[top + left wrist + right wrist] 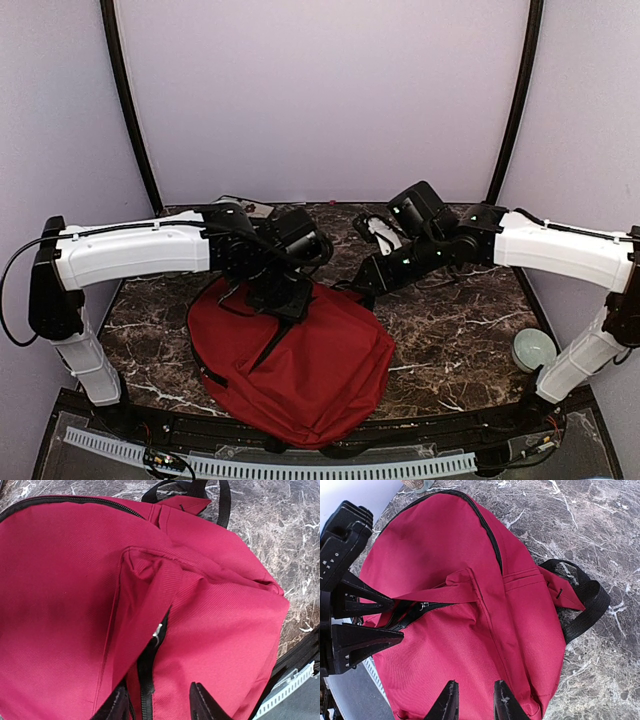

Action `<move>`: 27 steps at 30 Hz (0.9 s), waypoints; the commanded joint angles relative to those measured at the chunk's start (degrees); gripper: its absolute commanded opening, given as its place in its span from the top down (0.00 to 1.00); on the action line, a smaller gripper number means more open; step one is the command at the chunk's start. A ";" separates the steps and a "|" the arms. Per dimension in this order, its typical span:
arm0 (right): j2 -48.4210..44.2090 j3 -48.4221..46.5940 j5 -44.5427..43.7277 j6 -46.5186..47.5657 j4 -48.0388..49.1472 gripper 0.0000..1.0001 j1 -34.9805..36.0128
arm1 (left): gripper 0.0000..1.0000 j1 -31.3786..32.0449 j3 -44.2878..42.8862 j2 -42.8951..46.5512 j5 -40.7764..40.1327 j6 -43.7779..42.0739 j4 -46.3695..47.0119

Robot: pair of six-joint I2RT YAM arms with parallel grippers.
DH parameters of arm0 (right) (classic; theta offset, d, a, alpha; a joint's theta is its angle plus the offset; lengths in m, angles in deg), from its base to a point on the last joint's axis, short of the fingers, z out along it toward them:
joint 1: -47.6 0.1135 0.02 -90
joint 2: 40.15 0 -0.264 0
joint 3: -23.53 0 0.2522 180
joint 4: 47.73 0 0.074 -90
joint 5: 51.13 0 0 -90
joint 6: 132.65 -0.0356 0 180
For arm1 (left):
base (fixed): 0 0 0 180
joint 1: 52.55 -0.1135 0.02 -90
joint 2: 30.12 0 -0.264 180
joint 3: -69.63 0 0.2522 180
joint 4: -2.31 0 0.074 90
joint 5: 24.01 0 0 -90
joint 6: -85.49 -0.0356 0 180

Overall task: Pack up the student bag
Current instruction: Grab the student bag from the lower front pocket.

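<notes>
The student bag (300, 365), a big dark-red backpack, lies flat on the marble table near the front edge. Its black straps (585, 605) trail off at its top end. My left gripper (160, 707) hovers open over the bag, its fingers (115, 705) straddling the black pocket zipper (146, 680), whose metal pull (157, 632) lies just ahead. In the right wrist view the left fingertips (370, 602) flank that zipper opening. My right gripper (476, 702) is mostly shut close above the bag's red fabric, with nothing pinched between its fingers.
A pale green bowl (533, 350) sits at the table's right edge beside the right arm's base. Small objects lie at the back (245, 207) and behind the right wrist (380, 228). A white slotted rail (270, 465) runs along the front edge.
</notes>
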 commanded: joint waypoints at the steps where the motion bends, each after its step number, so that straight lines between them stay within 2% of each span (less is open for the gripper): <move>1: 0.57 -0.47 -0.09 -0.15 1.73 0.75 0.09 | 0.56 0.61 -1.01 -0.87 -1.28 -0.54 -3.97; 7: 1.61 -0.92 0.47 0.36 1.33 0.75 0.15 | 0.56 1.12 1.25 -2.02 0.66 -0.21 -1.78; 12: 1.31 -0.84 0.41 0.67 0.62 0.75 0.09 | 0.70 1.19 2.15 -2.71 1.14 -0.12 -0.21; 18: 0.62 -0.49 -0.06 1.11 0.17 0.76 0.09 | 0.83 1.24 1.59 -2.38 0.16 -0.35 0.49; 22: 0.59 -0.58 -0.13 1.28 0.14 0.76 0.09 | 1.00 1.29 0.93 -2.38 -0.82 -0.42 0.01; 27: 1.20 -1.12 0.04 1.48 0.23 0.76 0.09 | 1.00 1.29 0.16 -2.23 -1.55 -0.36 -1.18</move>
